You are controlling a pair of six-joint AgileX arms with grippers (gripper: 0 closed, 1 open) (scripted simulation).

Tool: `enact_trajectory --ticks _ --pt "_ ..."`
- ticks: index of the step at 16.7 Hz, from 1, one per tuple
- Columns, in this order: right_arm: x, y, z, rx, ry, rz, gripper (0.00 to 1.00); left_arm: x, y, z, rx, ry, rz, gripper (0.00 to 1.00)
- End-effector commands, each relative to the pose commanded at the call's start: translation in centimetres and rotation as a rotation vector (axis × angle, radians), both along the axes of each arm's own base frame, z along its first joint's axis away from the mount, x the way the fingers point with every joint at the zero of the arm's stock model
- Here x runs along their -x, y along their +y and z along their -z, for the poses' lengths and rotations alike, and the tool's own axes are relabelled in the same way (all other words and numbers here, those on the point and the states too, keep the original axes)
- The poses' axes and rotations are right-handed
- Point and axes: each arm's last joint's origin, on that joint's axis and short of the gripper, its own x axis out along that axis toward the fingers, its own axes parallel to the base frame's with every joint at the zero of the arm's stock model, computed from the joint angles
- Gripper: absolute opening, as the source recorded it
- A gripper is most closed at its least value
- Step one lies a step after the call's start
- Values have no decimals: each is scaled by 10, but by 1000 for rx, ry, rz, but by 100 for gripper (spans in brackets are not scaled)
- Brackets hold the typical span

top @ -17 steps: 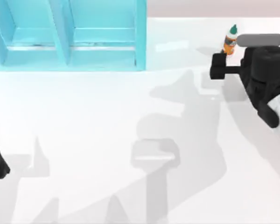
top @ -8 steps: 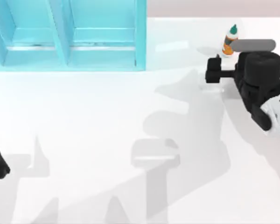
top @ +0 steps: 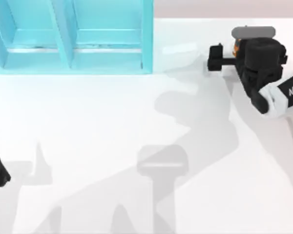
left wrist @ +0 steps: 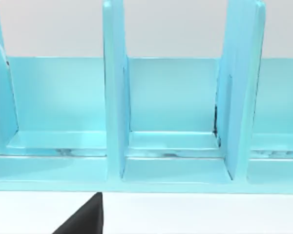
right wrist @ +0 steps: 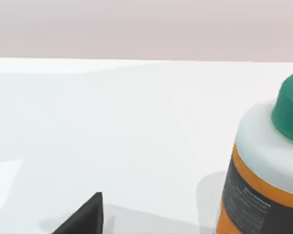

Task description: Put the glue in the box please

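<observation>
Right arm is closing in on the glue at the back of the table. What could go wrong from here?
The glue stands upright, narrow and tall, beside the right gripper; a finger brushing it could tip it over. From the top view the wrist covers most of the bottle, so alignment is hard to check. The box sits far off toward the table's left, so a weak grasp may slip during the long carry.
</observation>
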Motion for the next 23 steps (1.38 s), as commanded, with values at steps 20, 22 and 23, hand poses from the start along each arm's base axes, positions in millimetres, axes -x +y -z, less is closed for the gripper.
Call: enact_trajectory --ticks 20,22,23 --pt "-34 -3 12 1 3 0 17 0 0 0 0 0 0 100" --pt "-34 -3 12 1 3 0 2 0 0 0 0 0 0 100" --pt "-34 -3 12 1 3 0 0 0 0 0 0 0 0 100"
